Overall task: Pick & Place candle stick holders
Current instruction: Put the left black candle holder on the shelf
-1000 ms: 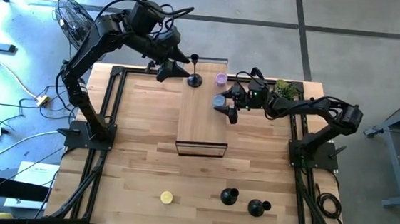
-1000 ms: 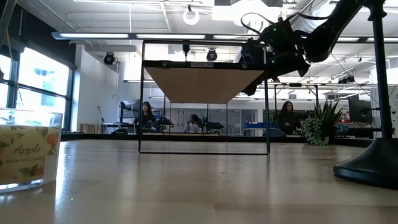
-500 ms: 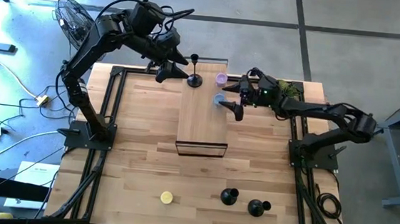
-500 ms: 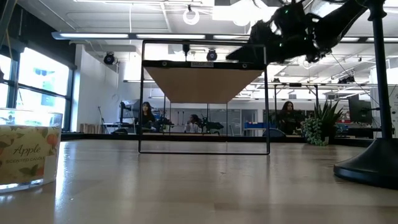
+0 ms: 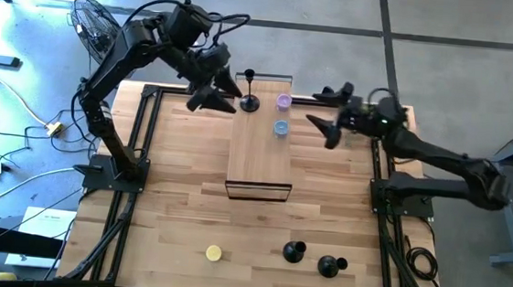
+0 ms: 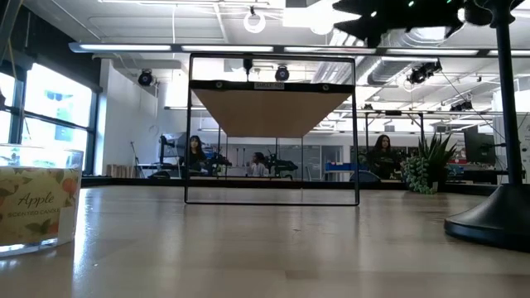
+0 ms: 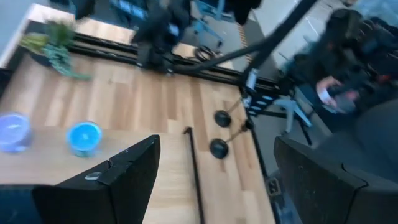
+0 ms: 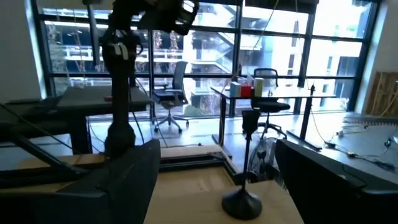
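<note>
Candle stick holders were in two places in the high view: one (image 5: 250, 97) stood upright on the far end of the raised wooden shelf (image 5: 260, 153), stem vertical, and two more (image 5: 295, 251) (image 5: 329, 265) sat on the table's (image 5: 170, 192) near edge, well apart from both arms. The left gripper (image 5: 213, 92) hung just beside the shelf holder, on its left, with fingers spread and nothing between them; it was clearly the nearer arm, and I judged a short sideways reach would bring it onto the stem. The right gripper (image 5: 330, 120), also spread and empty, hovered off the shelf's right side, past the purple candle (image 5: 284, 100) and the blue candle (image 5: 281, 127).

Low view showed a holder's base and stem (image 6: 497, 165) at the right edge, upright.

Left wrist view showed the two near holders (image 7: 219, 148); whether they stood or lay tipped I could not tell.

Right wrist view looked level at the shelf holder (image 8: 244, 186), stem upright.
</note>
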{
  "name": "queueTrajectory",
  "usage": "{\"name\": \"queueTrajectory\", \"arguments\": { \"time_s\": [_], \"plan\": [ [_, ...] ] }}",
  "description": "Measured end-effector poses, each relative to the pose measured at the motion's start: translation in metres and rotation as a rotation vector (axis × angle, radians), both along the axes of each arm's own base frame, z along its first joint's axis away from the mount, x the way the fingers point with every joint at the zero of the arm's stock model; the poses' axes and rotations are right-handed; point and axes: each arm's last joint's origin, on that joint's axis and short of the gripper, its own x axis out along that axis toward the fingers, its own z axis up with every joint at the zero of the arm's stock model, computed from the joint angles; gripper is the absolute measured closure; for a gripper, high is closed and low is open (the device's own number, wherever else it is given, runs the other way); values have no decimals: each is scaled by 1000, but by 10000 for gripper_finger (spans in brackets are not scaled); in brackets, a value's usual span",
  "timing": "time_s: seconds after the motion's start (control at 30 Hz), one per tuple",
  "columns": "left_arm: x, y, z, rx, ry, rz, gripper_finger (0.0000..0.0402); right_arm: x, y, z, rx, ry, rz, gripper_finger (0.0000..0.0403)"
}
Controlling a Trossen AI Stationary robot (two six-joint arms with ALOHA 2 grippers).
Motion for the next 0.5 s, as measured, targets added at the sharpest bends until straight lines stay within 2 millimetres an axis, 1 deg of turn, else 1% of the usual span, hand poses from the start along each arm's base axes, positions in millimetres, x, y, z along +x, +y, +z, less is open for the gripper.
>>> {"name": "queueTrajectory", "arguments": {
  "time_s": [0.13, 0.3, 0.4, 0.5],
  "plan": [
    [4, -15, -2, -11, 24, -59, 92, -27, 16, 8, 30, 39, 5, 91],
    [11, -39, -5, 21, 65, -104, 92, -58, 39, 8, 152, 95, 38, 91],
    [15, -55, -5, 46, 66, -149, 92, -74, 51, 8, 219, 97, 70, 91],
    [19, -72, -4, 69, 56, -196, 92, -88, 62, 9, 246, 85, 105, 91]
  ]
}}
